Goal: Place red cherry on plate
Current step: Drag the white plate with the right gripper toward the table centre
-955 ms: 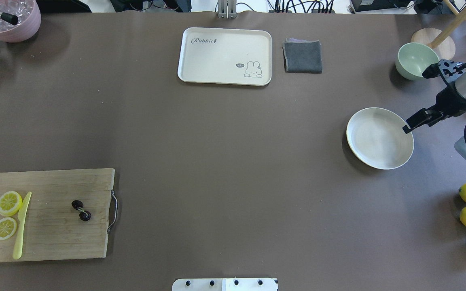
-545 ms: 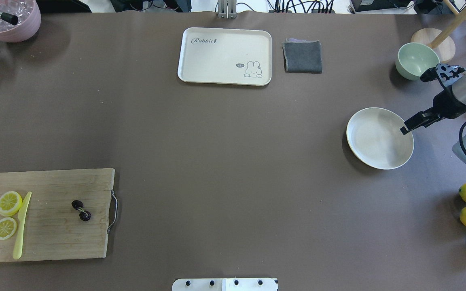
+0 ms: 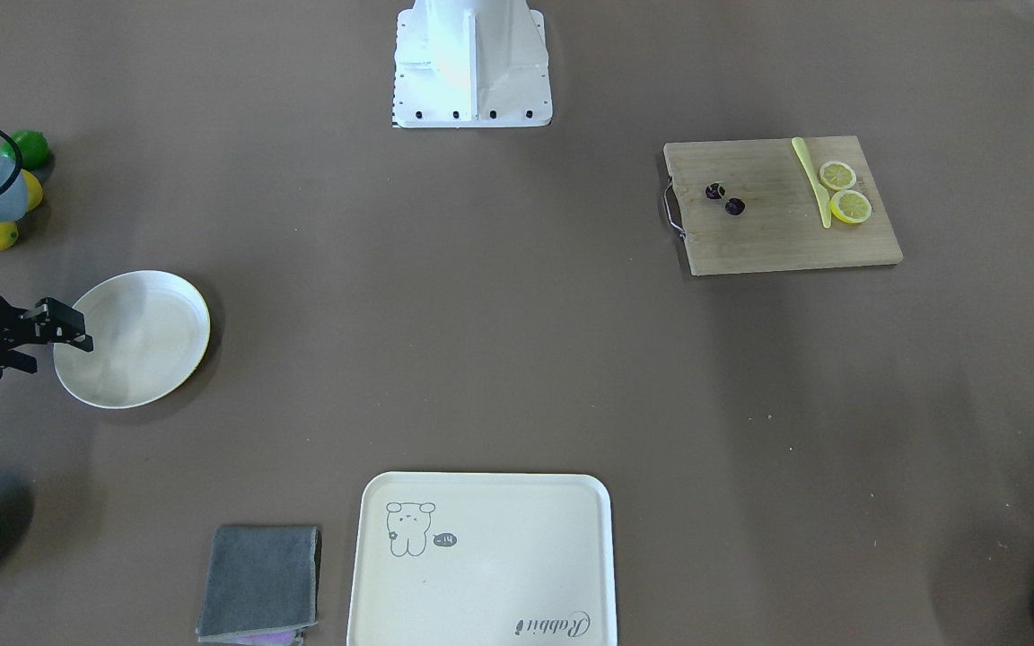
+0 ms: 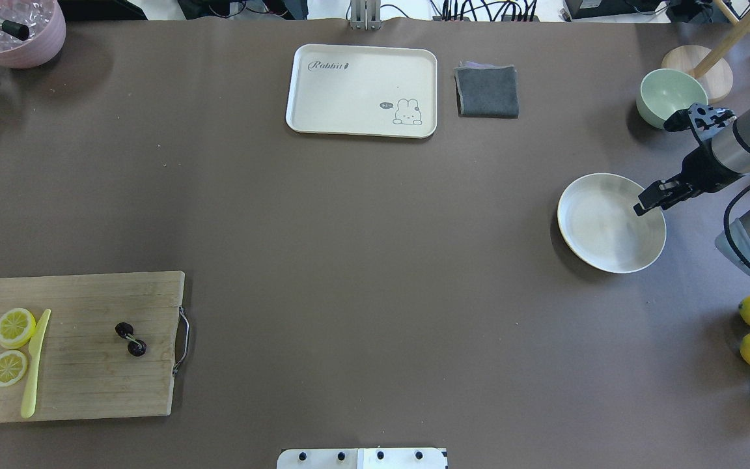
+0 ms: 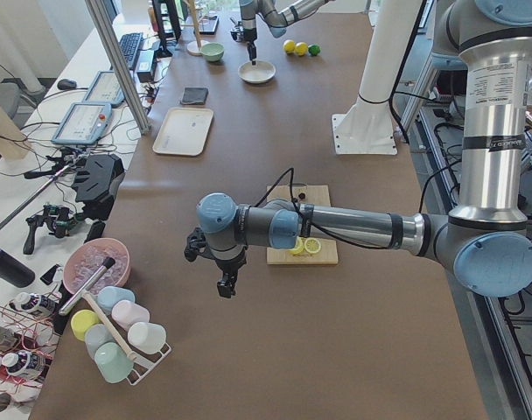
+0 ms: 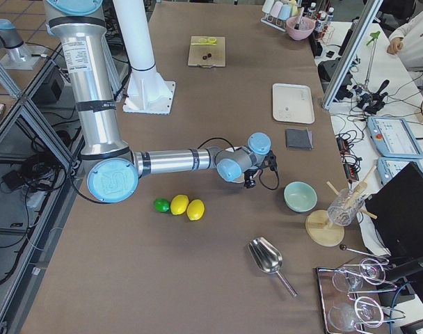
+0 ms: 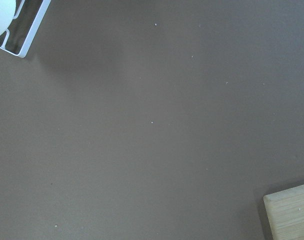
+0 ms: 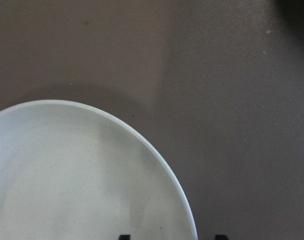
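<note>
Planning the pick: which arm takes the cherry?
Left. The red cherry lies on the cutting board on the left arm's side, near the left gripper; the right gripper hovers across the table over the plate.

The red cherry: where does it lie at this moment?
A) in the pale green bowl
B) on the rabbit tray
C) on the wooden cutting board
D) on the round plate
C: the red cherry rests on the cutting board, near its metal handle, far across the table from the plate.
</note>
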`<state>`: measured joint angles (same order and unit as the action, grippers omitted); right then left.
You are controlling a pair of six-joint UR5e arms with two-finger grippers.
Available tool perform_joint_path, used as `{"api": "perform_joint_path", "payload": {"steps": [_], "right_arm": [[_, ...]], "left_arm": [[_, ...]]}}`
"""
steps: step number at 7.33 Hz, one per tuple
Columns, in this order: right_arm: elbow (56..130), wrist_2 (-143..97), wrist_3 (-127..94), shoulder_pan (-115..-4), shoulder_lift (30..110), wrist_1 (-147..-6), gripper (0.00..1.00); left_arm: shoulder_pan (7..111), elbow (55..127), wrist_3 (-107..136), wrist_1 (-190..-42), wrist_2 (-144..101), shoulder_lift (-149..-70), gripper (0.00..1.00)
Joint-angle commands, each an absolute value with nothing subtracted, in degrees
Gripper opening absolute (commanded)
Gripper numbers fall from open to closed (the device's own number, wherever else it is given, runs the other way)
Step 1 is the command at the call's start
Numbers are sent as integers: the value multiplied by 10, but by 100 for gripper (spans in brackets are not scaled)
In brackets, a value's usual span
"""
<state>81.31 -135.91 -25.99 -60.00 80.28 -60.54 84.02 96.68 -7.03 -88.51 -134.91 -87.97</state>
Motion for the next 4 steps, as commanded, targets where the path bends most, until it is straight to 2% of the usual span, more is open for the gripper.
{"api": "perform_joint_path", "payload": {"steps": [1, 2, 3, 4], "right_arm": [[811, -1359, -261, -599, 803, -605, 36], [811, -1359, -262, -600, 805, -606, 13], [813, -1360, -263, -600, 805, -606, 0], [815, -1361, -268, -601, 804, -605, 0]], "left_arm": [[840, 967, -70, -885, -1349, -880, 98], [840, 968, -70, -885, -1350, -880, 98], [841, 969, -70, -885, -1350, -880, 98], [841, 969, -72, -886, -1350, -879, 98]]}}
